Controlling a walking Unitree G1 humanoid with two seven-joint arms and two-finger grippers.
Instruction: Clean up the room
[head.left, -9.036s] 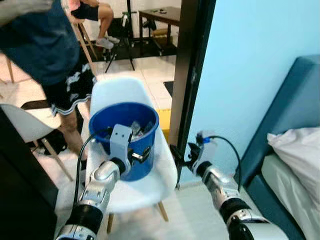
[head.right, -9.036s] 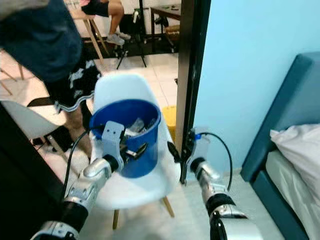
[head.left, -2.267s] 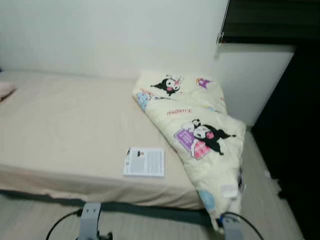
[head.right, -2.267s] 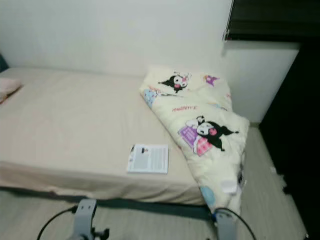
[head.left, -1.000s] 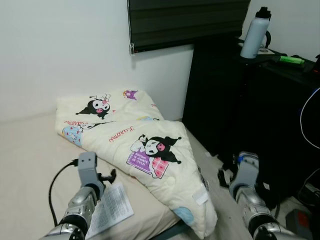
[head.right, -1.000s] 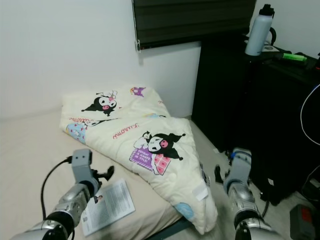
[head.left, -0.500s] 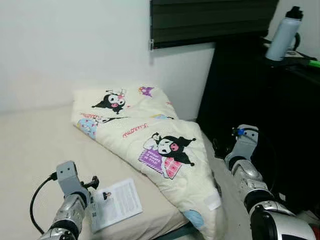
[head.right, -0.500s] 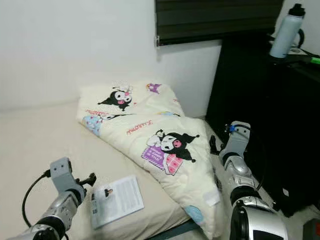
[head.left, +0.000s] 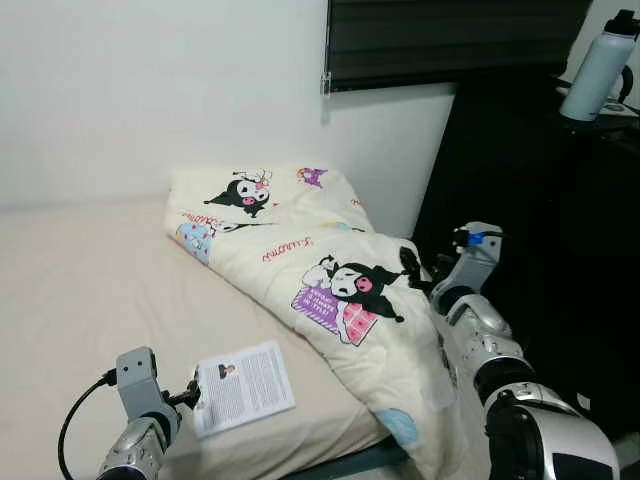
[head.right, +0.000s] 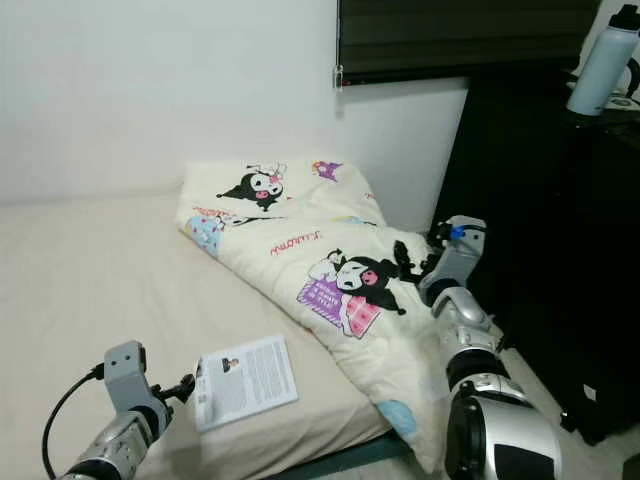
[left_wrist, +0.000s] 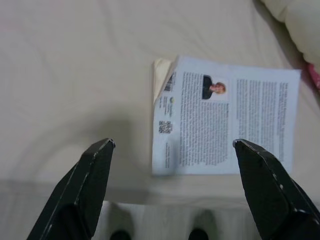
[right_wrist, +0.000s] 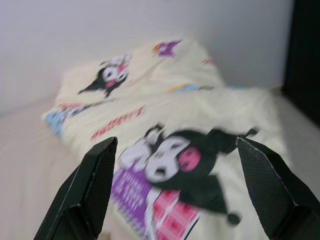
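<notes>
A printed booklet (head.left: 243, 386) lies flat near the bed's (head.left: 70, 300) front edge, just beside the wide-jawed left gripper (left_wrist: 172, 150), while the right gripper (right_wrist: 175, 145), jaws wide, hovers over the cartoon-print quilt (head.left: 330, 270).

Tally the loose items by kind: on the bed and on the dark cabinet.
Folded cartoon-print comforter: 1
Printed booklet: 1
Water bottle on the dark cabinet: 1
Total: 3

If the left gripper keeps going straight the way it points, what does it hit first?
Most likely the booklet lying flat on the bed; the open left gripper points at it.
</notes>
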